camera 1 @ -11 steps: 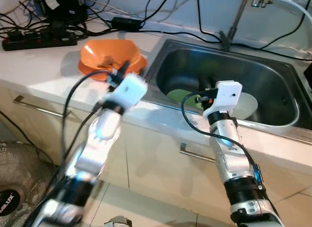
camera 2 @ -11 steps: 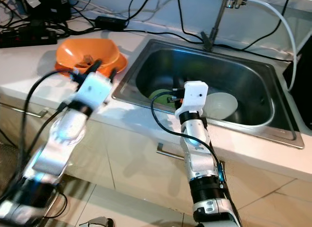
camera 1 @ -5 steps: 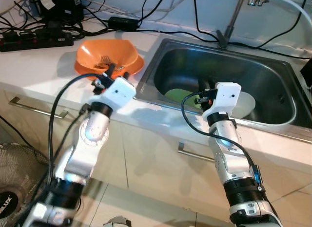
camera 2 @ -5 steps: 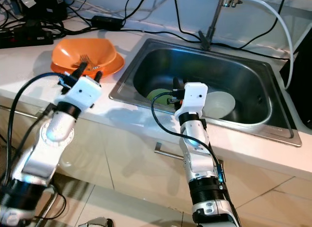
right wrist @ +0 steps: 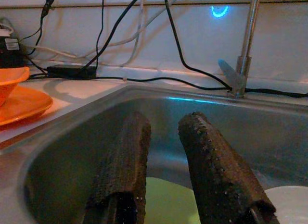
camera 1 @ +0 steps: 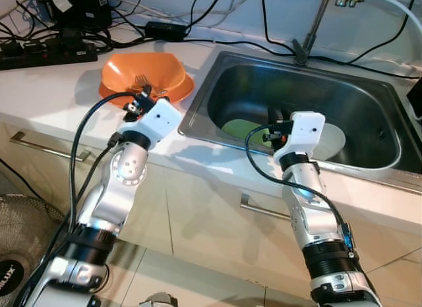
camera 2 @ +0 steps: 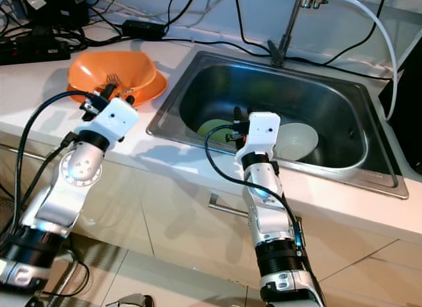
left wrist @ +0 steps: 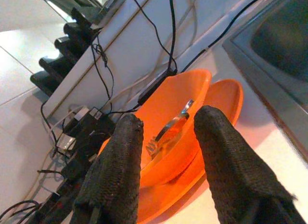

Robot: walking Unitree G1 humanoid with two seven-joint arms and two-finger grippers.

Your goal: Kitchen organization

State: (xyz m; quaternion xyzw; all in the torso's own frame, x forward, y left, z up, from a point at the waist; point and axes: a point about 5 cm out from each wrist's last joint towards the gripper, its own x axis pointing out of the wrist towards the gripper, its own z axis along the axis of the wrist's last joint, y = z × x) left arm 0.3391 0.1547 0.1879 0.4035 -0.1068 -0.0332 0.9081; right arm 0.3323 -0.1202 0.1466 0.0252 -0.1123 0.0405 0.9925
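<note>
An orange bowl [camera 1: 142, 71] sits on an orange plate [left wrist: 222, 98] on the white counter, left of the sink. A metal fork [left wrist: 171, 125] lies inside the bowl. My left gripper [camera 1: 148, 94] hovers at the bowl's near rim, open, with nothing between its fingers [left wrist: 120, 161]. In the steel sink [camera 1: 359, 99] lie a green plate [camera 1: 240, 128] and a white plate [camera 1: 332, 141]. My right gripper [camera 1: 277, 116] reaches over the sink's front edge above the green plate, open and empty.
A tap [camera 1: 315, 27] stands behind the sink. Black cables and a power strip [camera 1: 53, 55] run along the back of the counter. Drawer handles [camera 1: 264, 209] sit below the counter edge. A fan [camera 1: 13, 267] stands on the floor at lower left.
The view has shifted a little. My left gripper has slid slightly left along the bowl's near rim. The right arm has stayed put.
</note>
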